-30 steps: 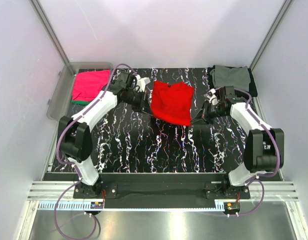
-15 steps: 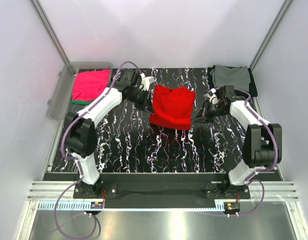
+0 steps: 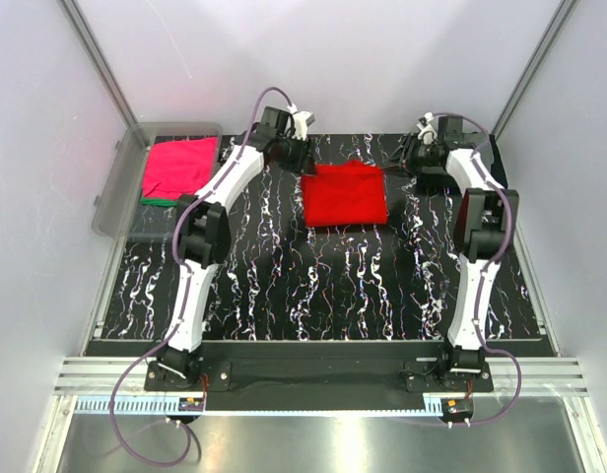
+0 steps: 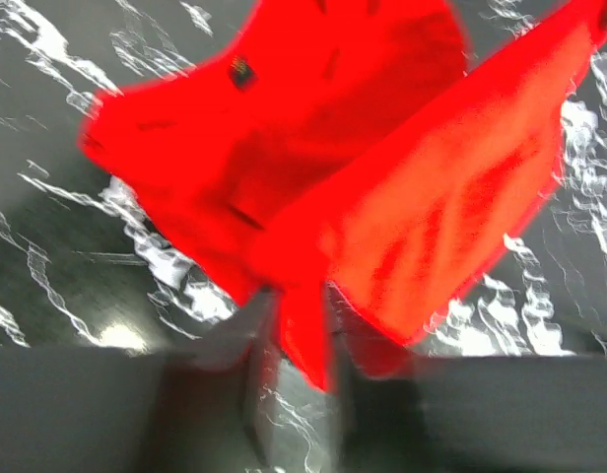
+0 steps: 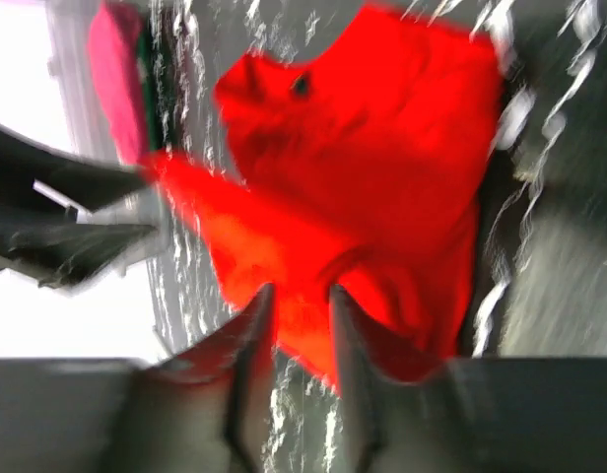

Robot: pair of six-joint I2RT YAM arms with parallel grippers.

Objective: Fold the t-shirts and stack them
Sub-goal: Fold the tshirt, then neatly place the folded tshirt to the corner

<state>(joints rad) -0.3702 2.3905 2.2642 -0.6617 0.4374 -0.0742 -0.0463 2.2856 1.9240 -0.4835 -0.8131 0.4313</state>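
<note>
A bright red t-shirt [image 3: 345,194] is partly folded at the back middle of the table, its upper layer still off the table at my grippers. My left gripper [image 3: 300,160] is at its far left corner and my right gripper [image 3: 410,164] at its far right corner. In the left wrist view the jaws of my left gripper [image 4: 299,296] stand apart, with a corner of the red t-shirt [image 4: 313,148] hanging loosely between them. The right wrist view shows the same for my right gripper [image 5: 302,291]: parted jaws and red cloth [image 5: 363,168] in the gap. A magenta-pink t-shirt [image 3: 178,166] lies on a green one [image 3: 158,201] at the left.
A clear plastic bin [image 3: 111,197] holds the pink and green shirts at the table's left edge. Both arms reach to the far side of the black marbled table [image 3: 323,286]. The right arm covers the back right corner. White walls close in the back.
Both arms swung away to the far side, carrying the red shirt's raised edge over but not yet laying it down flat. Both pairs of jaws have parted from shut.
</note>
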